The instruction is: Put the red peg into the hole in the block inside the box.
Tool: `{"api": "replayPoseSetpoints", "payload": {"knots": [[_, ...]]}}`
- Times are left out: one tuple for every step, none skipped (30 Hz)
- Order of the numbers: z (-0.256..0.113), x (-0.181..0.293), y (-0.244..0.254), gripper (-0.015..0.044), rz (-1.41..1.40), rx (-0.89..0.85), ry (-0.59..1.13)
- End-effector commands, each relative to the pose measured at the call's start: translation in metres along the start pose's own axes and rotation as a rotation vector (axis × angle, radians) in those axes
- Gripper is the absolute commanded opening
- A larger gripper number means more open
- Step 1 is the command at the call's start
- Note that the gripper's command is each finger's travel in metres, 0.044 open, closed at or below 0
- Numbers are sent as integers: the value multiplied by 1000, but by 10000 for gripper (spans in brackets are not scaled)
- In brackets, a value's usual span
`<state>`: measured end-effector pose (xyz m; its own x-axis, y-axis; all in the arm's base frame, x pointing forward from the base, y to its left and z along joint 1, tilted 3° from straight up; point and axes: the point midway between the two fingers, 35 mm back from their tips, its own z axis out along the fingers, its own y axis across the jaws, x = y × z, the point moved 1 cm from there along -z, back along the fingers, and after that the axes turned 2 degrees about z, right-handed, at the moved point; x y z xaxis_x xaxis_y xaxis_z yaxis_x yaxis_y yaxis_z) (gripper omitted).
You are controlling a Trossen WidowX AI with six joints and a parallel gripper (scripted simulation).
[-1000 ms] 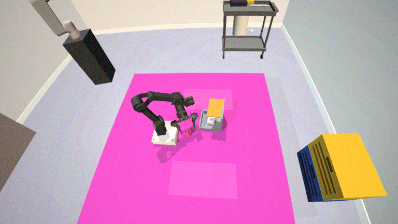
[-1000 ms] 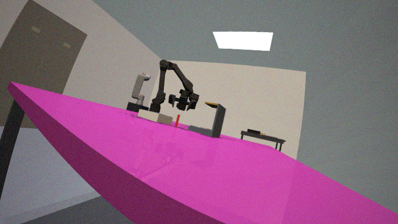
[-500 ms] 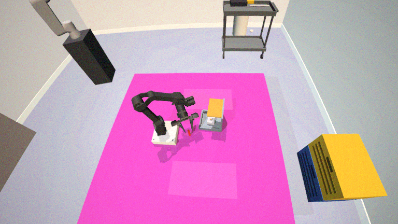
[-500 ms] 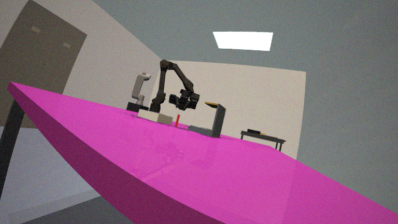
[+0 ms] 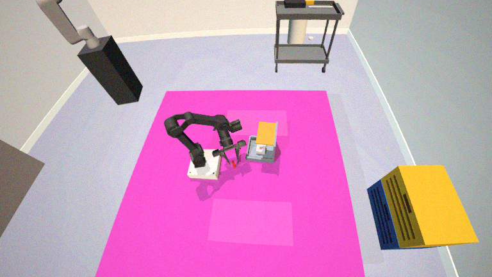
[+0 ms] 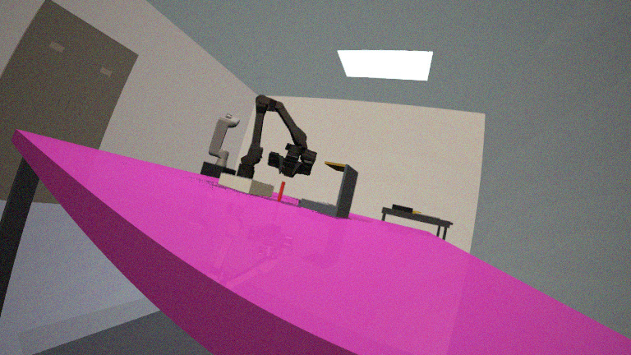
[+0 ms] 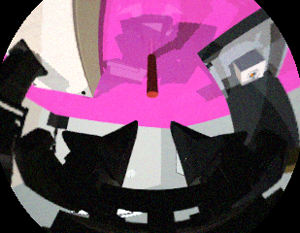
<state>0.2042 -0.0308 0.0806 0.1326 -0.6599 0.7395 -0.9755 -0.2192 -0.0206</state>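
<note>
The red peg (image 5: 234,164) (image 6: 281,191) (image 7: 151,75) stands upright on the table, between the arm's base and the box. My gripper (image 5: 234,163) (image 7: 153,123) is partly open and empty, pointing down close above the peg. In the wrist view the peg lies beyond the gap between the fingertips, near its middle line. In the exterior view the fingertips are hard to make out. The grey box (image 5: 266,158) (image 6: 346,193) stands to the right of the peg. Its orange roof (image 5: 266,133) (image 6: 334,165) partly covers the white block (image 5: 260,149) (image 7: 243,76), whose hole shows in the wrist view.
The arm's white base (image 5: 204,171) (image 6: 235,183) (image 7: 57,58) is close on the left of the peg. The box's low side walls and tall back wall stand to the right. The table (image 5: 163,223) (image 6: 372,276) is magenta. A cart (image 5: 301,53) and a yellow cabinet (image 5: 431,204) are farther off.
</note>
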Motion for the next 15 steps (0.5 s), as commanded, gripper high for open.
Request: {"api": "replayPoseSetpoints", "payload": {"knots": [[5,-7,1,220,-5,-4,-2],[7,-8,1,220,-5,-4,-2],[8,-10,1,220,-5,-4,-2],[9,-11,0,220,-5,-4,-2],[10,-12,0,220,-5,-4,-2],[11,-13,0,220,-5,-4,-2],[12,-15,0,220,-5,-4,-2],[13,-16,0,220,-5,-4,-2],[14,-17,0,220,-5,-4,-2],[15,-19,0,220,-5,-4,-2],[16,-20,0,220,-5,-4,-2],[17,-21,1,220,-5,-4,-2],[18,-22,1,220,-5,-4,-2],[19,-24,1,220,-5,-4,-2],[20,-25,1,220,-5,-4,-2]]}}
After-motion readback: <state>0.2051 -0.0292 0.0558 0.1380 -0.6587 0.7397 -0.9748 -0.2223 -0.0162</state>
